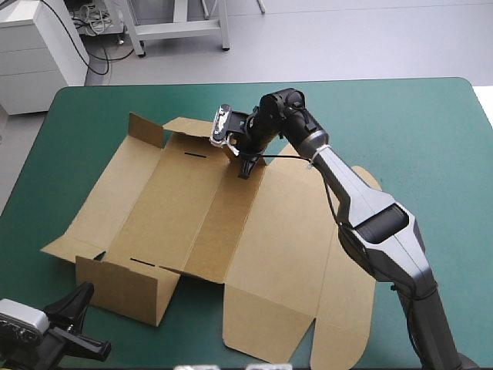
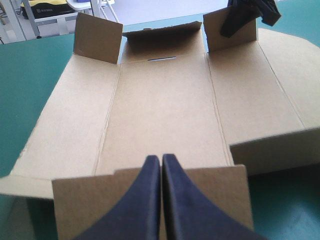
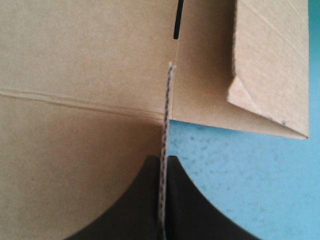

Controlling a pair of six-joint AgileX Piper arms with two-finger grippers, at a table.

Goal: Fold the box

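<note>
one right gripper (image 3: 162, 160) pinches corrugated box (image 3: 75, 80) edge.

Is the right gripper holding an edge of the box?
Yes, the right gripper pinches the box, its edge between the fingers.

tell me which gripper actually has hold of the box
The right gripper: an edge of the box is clamped in it at the far end. The left gripper is shut on nothing, close by the near upright flap.
</note>
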